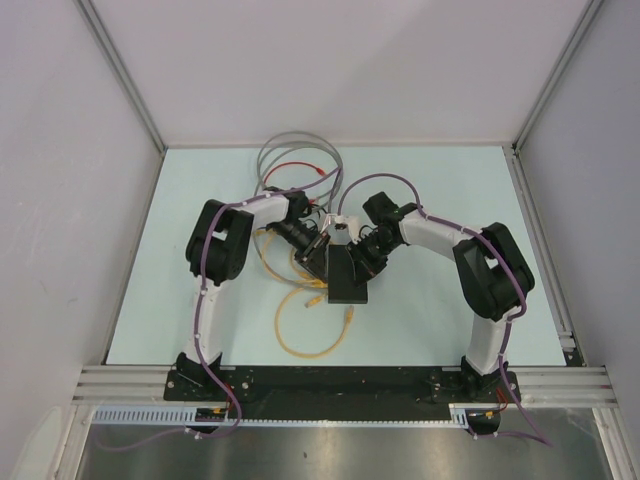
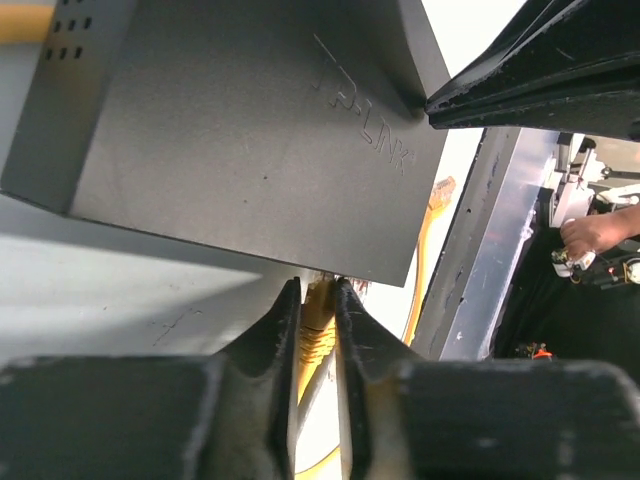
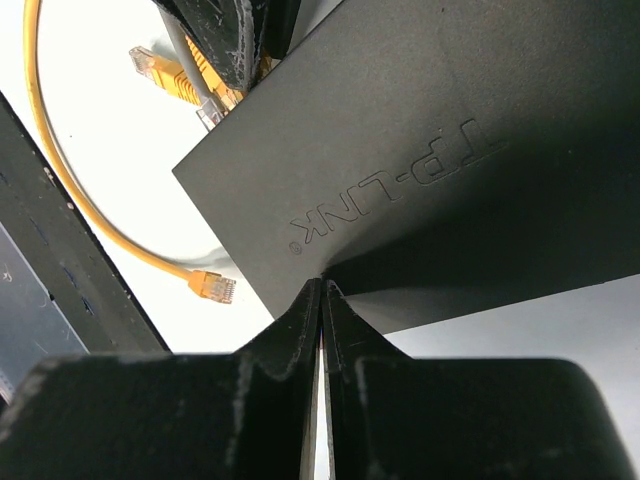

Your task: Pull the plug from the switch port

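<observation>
At the middle of the desk (image 1: 440, 320) the switch (image 1: 347, 278) lies flat, a matte black box with raised lettering on its top, between the two wrists. On its left side, the left fingers (image 1: 318, 240) are closed in on the plug (image 2: 316, 335), a yellow one. In the left wrist view a finger presses each side of it, just where it meets the edge of the switch. The socket itself is hidden under that edge. On the other side, the right fingers (image 3: 320, 290) are all but closed, with only a thin slit and nothing between them. Their tips rest against the top of the switch near the lettering. A loose yellow cable (image 1: 300, 345) curls over the desk in front of the switch, with a free plug lying beside it. A grey cable (image 1: 290, 150) and a red cable (image 1: 300, 168) loop behind the arms.
</observation>
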Tool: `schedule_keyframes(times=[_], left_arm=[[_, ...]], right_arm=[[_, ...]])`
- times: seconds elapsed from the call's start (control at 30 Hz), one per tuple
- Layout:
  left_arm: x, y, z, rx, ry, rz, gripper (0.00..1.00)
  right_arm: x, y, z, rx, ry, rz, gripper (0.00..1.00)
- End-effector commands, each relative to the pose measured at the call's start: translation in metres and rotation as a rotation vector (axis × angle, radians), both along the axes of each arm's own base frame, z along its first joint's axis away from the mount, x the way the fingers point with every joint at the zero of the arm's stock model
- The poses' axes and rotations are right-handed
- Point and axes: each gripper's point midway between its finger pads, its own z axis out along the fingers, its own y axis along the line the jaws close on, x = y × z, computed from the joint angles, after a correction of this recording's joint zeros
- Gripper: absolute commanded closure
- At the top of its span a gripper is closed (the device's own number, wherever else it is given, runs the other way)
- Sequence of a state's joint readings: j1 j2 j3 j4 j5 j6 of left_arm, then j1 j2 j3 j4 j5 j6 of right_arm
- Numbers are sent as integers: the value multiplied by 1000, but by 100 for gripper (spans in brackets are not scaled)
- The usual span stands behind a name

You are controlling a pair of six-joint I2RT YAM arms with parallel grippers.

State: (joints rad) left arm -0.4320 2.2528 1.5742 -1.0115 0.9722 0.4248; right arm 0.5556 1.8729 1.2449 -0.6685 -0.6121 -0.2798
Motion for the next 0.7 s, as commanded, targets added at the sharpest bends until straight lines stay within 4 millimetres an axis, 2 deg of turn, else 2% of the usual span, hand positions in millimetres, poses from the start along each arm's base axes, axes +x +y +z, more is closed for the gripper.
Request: schedule_keyframes(times=[0.0,0.17,0.2,0.3,0.57,0.63,0.67], left_arm=[[-2,-10,0,-23,-20,-42,87],[6,1,-8,31,-24,-61,96],[15,2,-5,24,-40,-51,96],[19,4,-1,7,-49,-45,100],[-22,8,-3,-43,28,-139,100],[-22,10,0,-37,26,-153,100],[-14,10,2,-36,-1,-155,100]], right_arm=[[-2,-9,-19,-57,10,-4,94],[-6,-16,-30,-107,-10,21,93],[-7,-17,-32,-116,-8,22,94],[-10,-19,-37,-126,6,25,94],[-12,-21,-43,-133,20,26,93],[-12,-22,-44,-135,22,30,93],[-12,-22,-44,-136,22,30,93]])
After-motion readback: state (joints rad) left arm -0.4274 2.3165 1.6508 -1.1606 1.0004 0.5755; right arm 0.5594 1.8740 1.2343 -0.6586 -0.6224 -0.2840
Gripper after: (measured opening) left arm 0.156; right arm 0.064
